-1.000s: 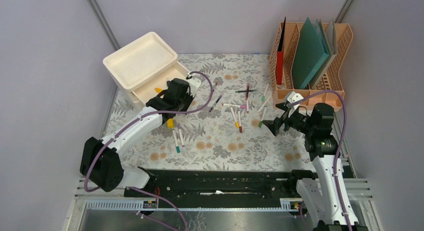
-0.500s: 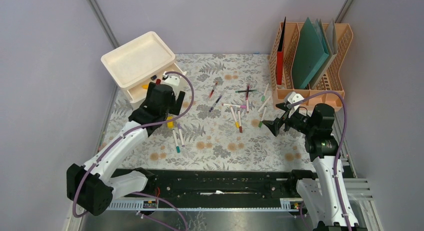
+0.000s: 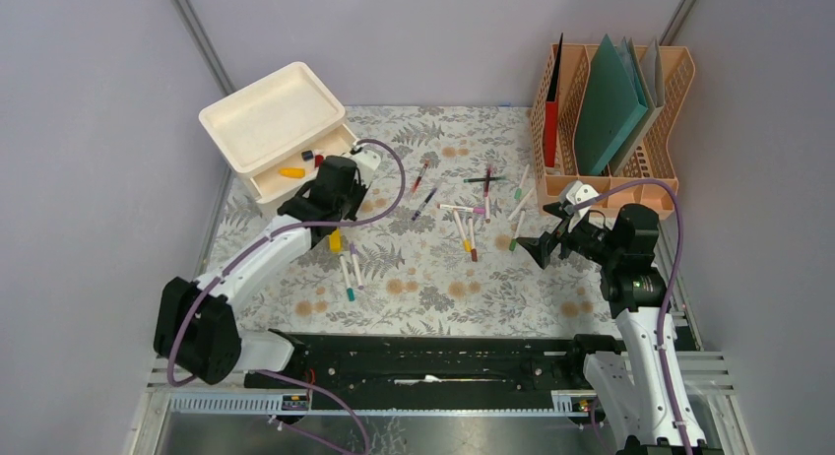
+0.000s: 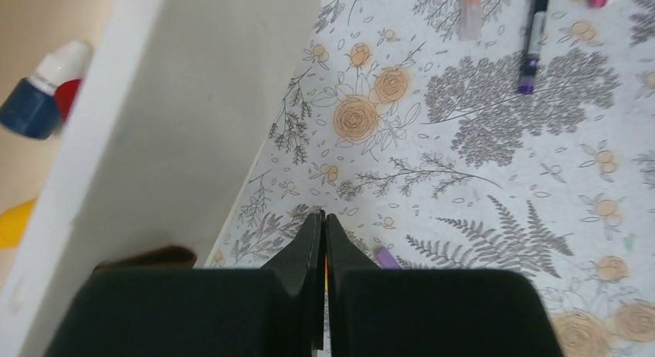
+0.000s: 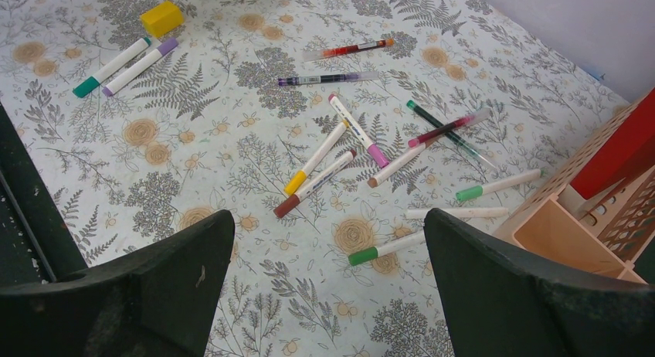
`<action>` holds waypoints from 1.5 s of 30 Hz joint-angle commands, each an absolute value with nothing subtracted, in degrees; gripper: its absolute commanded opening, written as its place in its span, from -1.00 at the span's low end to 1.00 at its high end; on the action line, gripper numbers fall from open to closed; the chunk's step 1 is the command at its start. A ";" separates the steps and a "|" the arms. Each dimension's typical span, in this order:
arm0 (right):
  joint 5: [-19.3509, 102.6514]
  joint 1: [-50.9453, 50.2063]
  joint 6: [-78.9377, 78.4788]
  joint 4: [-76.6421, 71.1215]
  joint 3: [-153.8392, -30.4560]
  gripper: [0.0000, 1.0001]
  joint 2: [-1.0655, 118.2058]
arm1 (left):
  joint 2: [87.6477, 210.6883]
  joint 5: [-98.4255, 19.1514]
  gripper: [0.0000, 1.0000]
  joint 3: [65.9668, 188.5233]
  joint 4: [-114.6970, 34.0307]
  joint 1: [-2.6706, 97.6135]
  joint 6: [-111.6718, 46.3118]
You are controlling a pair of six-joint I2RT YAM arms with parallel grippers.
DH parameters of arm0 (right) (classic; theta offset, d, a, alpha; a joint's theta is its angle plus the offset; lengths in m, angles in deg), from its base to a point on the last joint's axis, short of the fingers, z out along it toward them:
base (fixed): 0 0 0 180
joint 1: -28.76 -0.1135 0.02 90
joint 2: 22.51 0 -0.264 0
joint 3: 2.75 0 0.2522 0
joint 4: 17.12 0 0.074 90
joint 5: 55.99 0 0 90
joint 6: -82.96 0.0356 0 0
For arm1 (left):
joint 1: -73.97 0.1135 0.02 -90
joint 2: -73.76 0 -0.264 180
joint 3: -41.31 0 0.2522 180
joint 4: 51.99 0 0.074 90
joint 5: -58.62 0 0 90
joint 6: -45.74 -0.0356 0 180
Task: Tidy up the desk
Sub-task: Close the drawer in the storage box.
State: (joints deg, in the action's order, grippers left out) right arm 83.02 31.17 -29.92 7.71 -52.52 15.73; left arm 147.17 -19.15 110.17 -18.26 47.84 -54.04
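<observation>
The desk [image 3: 423, 278] carries several scattered markers [image 3: 473, 214] at its middle. A yellow block [image 3: 335, 240] lies beside two more markers [image 3: 350, 273]. My left gripper [image 3: 328, 214] hangs shut and empty just in front of the cream drawer box [image 3: 271, 115]. In the left wrist view its gripper [image 4: 322, 218] is pressed together beside the white drawer wall [image 4: 178, 102]. Inside the open drawer lie a yellow piece [image 3: 291, 171] and small caps [image 4: 39, 102]. My right gripper [image 5: 326, 218] stands open above the desk, over a green-capped marker [image 5: 386, 249].
An orange file rack [image 3: 610, 110] with a red and several green folders stands at the back right, close to my right gripper [image 3: 537, 248]. A black rail [image 3: 423, 352] runs along the front edge. Grey walls close in the left and right sides.
The yellow piece still lies in the drawer. My left gripper has pulled back from the drawer and is shut. The drawer box shifted slightly left. Right arm unmoved.
</observation>
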 commanded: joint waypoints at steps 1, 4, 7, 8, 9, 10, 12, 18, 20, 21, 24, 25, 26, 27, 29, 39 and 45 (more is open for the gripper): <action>83.40 31.50 -30.86 6.66 -52.80 0.99 15.19 | 151.00 -15.43 -0.98 114.15 -25.03 49.07 -59.07; 83.47 31.48 -30.86 6.78 -52.74 0.99 15.18 | 153.24 -10.00 -0.12 116.03 -27.59 50.46 -57.98; 83.49 31.48 -30.95 6.82 -52.86 0.99 15.24 | 153.53 -5.42 0.94 116.53 -31.09 51.09 -56.93; 83.49 31.48 -30.99 6.83 -52.83 1.00 15.20 | 153.40 -5.74 0.97 116.80 -31.11 51.26 -56.92; 83.43 31.53 -31.02 6.76 -52.81 1.00 15.14 | 153.33 -6.29 0.97 117.24 -30.78 51.29 -56.77; 83.41 31.49 -31.04 6.76 -52.86 0.99 15.11 | 153.28 -6.71 0.98 117.75 -30.34 51.29 -56.60; 83.32 31.48 -31.04 6.82 -52.87 1.00 15.17 | 153.30 -7.63 0.97 118.50 -29.35 51.32 -56.38; 83.36 31.48 -31.10 6.91 -52.82 0.99 15.16 | 153.14 -7.36 0.97 118.35 -29.12 51.89 -56.34; 83.30 31.48 -31.13 6.84 -52.81 0.99 15.14 | 153.47 -7.75 0.97 118.38 -29.67 52.67 -55.94; 83.27 31.48 -31.13 6.91 -52.88 0.99 15.09 | 153.76 -7.90 0.97 118.44 -30.04 53.10 -55.79; 83.30 31.48 -31.13 6.93 -52.90 0.99 15.08 | 154.71 -7.03 0.97 118.55 -31.71 54.15 -55.21; 83.28 31.53 -31.17 7.02 -52.82 1.00 15.08 | 154.97 -6.61 0.97 118.63 -32.14 54.27 -54.97; 83.30 31.53 -31.21 7.02 -52.88 0.99 15.05 | 155.10 -6.23 0.97 118.69 -32.77 54.36 -54.72; 83.29 31.49 -31.21 7.02 -52.94 0.99 15.08 | 154.90 -5.83 0.97 118.66 -33.43 54.37 -54.48; 83.33 31.48 -31.21 7.00 -52.90 0.99 15.03 | 154.29 -5.75 0.97 118.03 -34.80 54.46 -54.11; 83.40 31.48 -31.30 7.10 -52.98 1.00 14.97 | 148.64 -13.23 0.97 113.35 -35.53 54.46 -38.46; 83.57 31.49 -31.39 7.10 -52.94 0.99 15.10 | 141.29 -12.98 0.98 104.17 -43.04 54.46 -25.45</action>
State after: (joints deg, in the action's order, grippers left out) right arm 83.02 31.17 -30.44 7.96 -52.52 15.49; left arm 146.14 -12.07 108.24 -35.05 54.00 -36.69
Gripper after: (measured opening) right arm 0.995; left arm 0.987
